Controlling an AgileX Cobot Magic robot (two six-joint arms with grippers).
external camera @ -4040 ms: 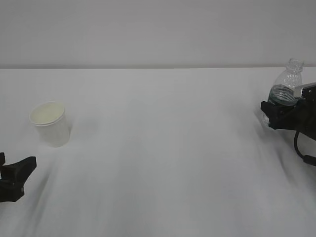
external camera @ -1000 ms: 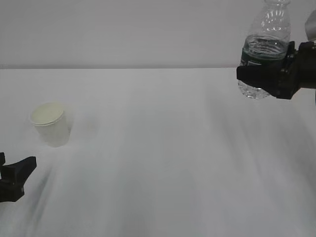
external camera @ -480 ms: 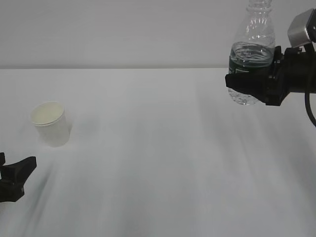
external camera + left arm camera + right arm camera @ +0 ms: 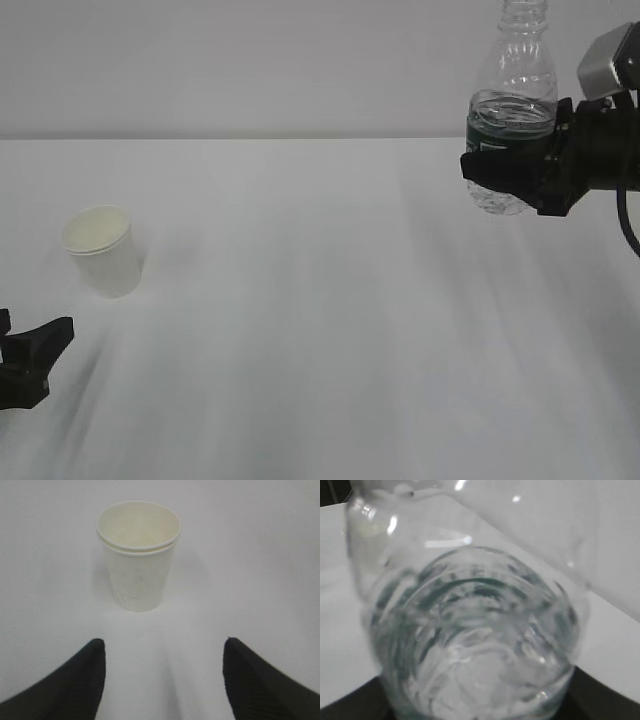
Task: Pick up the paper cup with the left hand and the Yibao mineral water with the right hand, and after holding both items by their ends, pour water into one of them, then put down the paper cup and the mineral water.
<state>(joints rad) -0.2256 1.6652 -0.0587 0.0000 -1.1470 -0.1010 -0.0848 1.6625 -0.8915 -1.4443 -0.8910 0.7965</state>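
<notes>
right hand (image 4: 503,170) grips the yibao mineral water (image 4: 512,105) upright, lifted off the table (image 4: 320,330) at far right. left hand (image 4: 162,680) hangs open and empty, just short of the paper cup (image 4: 138,555), which stands upright on the table's left.

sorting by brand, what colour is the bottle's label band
Dark green; the bottle label shows best in the exterior view.

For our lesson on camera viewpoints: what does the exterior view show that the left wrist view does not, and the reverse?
Only the exterior view shows the small clear ribbed plastic bottle with a dark green label band, held upright above the white table by the right black end effector.

Only the left wrist view shows the double rim line of the small white tapered paper cup and the open gap between the left end effector's black fingers.

Both show the cup standing upright, untouched.
</notes>
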